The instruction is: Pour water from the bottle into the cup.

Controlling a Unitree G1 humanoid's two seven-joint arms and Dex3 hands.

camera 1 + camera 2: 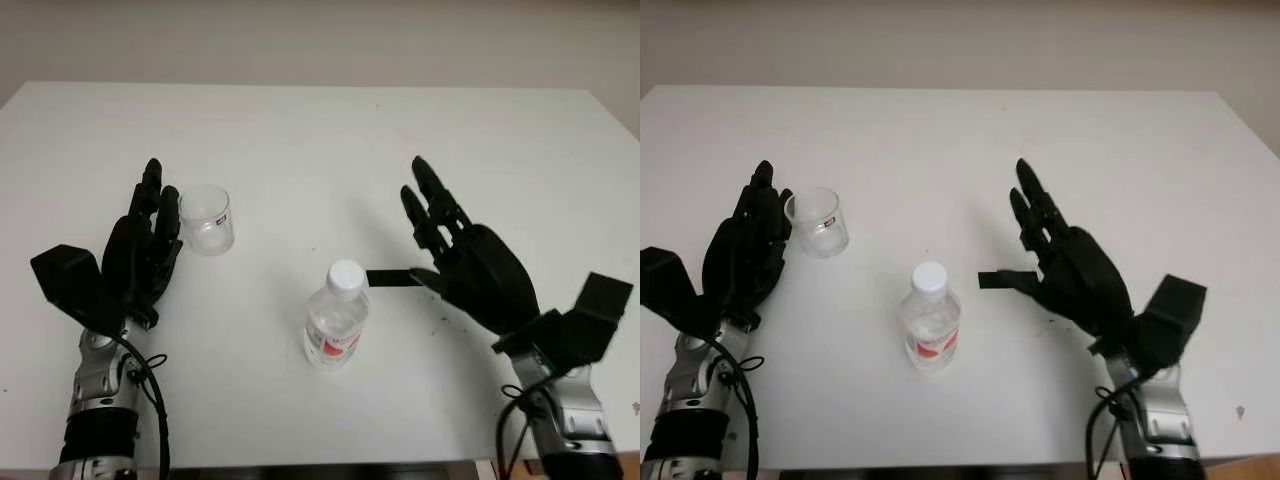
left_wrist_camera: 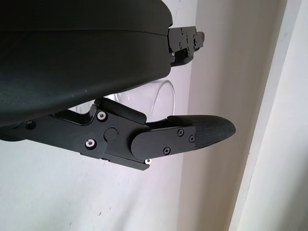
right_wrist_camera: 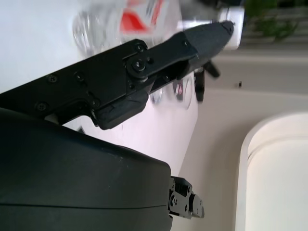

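While my right hand (image 1: 455,250) hung open beside the capped bottle (image 1: 336,318), I judged a mid-body grasp safest; left hand (image 1: 140,245) open by the cup (image 1: 207,219).

The bench (image 1: 300,130) is plain white. The bottle (image 1: 336,318) is clear with a white cap (image 1: 346,277) and a red-and-white label (image 1: 338,345). The cup (image 1: 207,219) is clear plastic with a small red mark on its side. The left hand (image 1: 140,250) and right hand (image 1: 465,255) are black, on silver wrists with black cables
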